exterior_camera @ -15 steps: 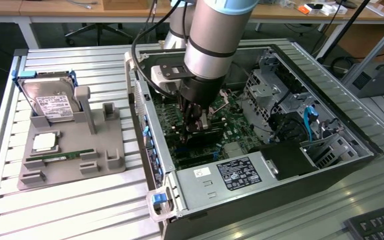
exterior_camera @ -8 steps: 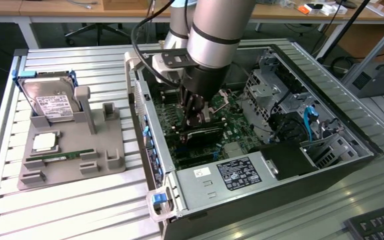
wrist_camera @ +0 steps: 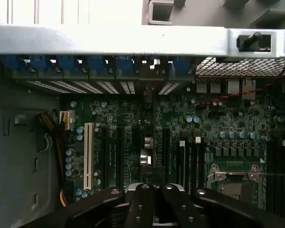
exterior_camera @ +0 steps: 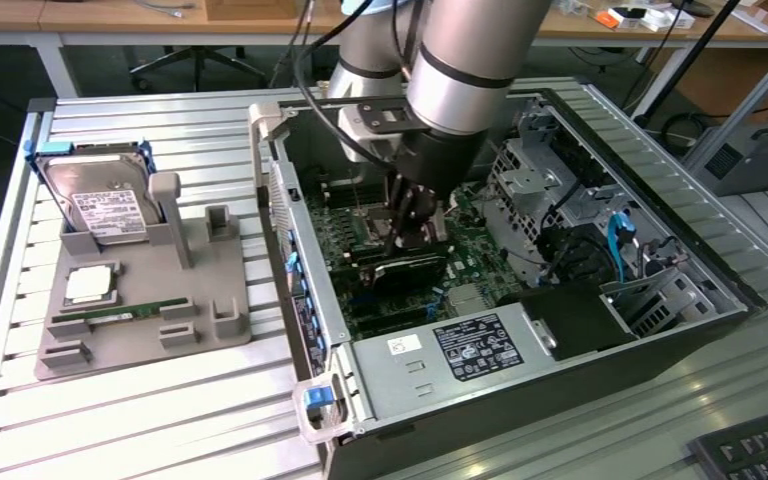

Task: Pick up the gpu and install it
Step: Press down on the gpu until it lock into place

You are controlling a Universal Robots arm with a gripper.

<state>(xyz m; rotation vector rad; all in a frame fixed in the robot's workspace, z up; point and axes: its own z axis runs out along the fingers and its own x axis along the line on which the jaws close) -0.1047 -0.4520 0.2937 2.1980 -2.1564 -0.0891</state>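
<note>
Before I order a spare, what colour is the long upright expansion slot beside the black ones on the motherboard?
White; the long plastic slot shows best in the wrist view.

Even overhead light outside, dim shadowed case interior (wrist_camera: 19, 156), slightly soft throughout.

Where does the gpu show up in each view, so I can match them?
Exterior view: the gpu stands on edge inside the open case, directly under the gripper.
Wrist view: the gpu is seen edge-on, running out from the gripper over the slots.
Shared landmark: the green motherboard.
</note>
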